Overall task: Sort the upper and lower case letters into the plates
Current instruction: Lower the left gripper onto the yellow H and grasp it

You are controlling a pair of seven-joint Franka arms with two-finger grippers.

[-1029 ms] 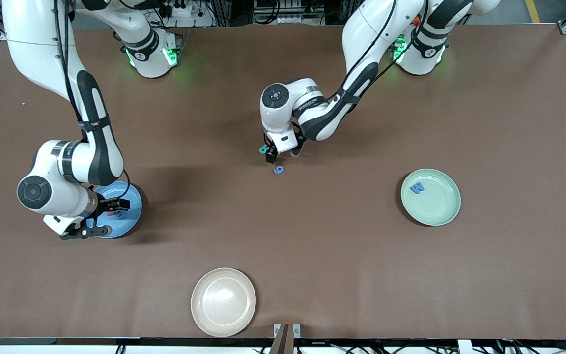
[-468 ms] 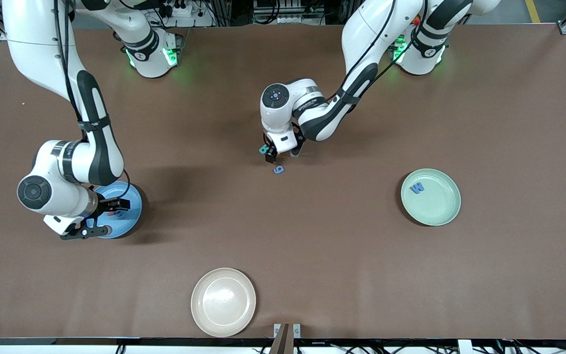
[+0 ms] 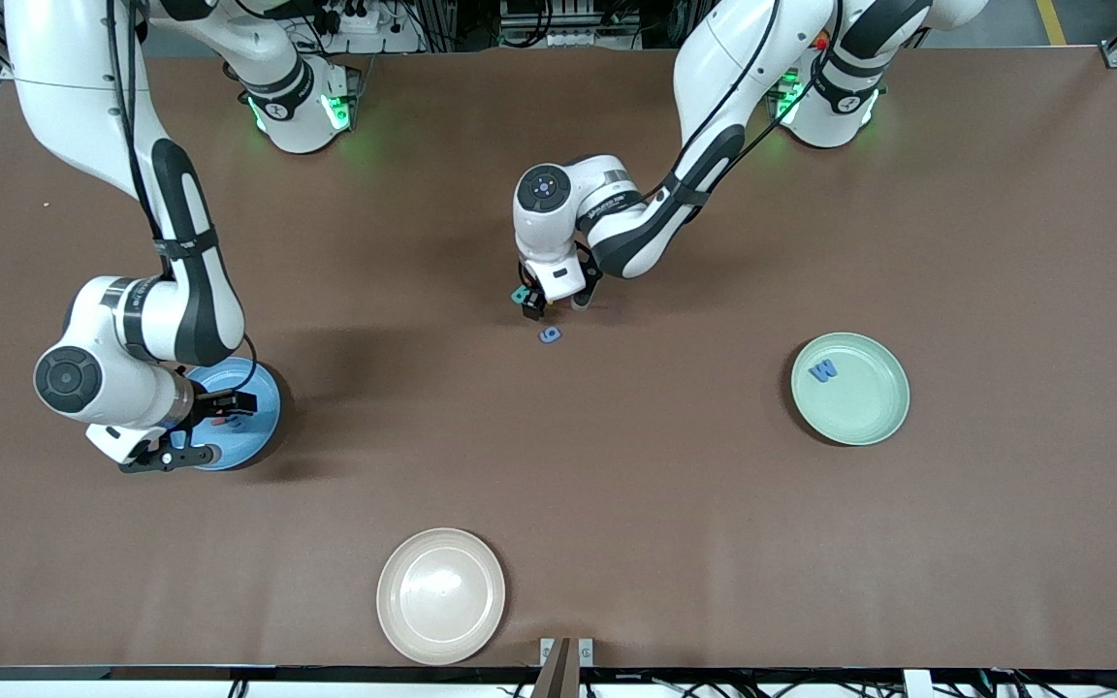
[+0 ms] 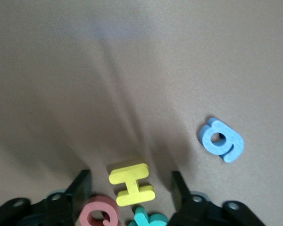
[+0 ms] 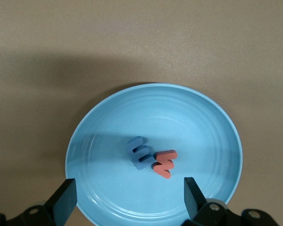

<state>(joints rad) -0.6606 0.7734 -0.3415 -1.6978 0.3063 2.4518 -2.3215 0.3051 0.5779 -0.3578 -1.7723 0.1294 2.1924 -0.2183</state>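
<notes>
My left gripper (image 3: 557, 304) hangs open low over the middle of the table. In the left wrist view its fingers (image 4: 80, 188) stand either side of a yellow H (image 4: 131, 184), with a red letter (image 4: 100, 214) and a teal letter (image 4: 148, 219) beside it. A blue g (image 3: 549, 335) (image 4: 221, 140) lies apart, nearer the front camera. The teal letter (image 3: 520, 294) shows beside the gripper. My right gripper (image 3: 202, 428) (image 5: 129, 195) is open over the blue plate (image 3: 258, 388) (image 5: 203, 122), which holds a blue letter (image 5: 140, 153) and a red letter (image 5: 164, 163). The pale green plate (image 3: 869, 407) holds a blue W (image 3: 822, 370).
A cream-beige plate (image 3: 440, 594) sits at the table's edge nearest the front camera. The brown table (image 3: 675, 523) lies bare between the plates.
</notes>
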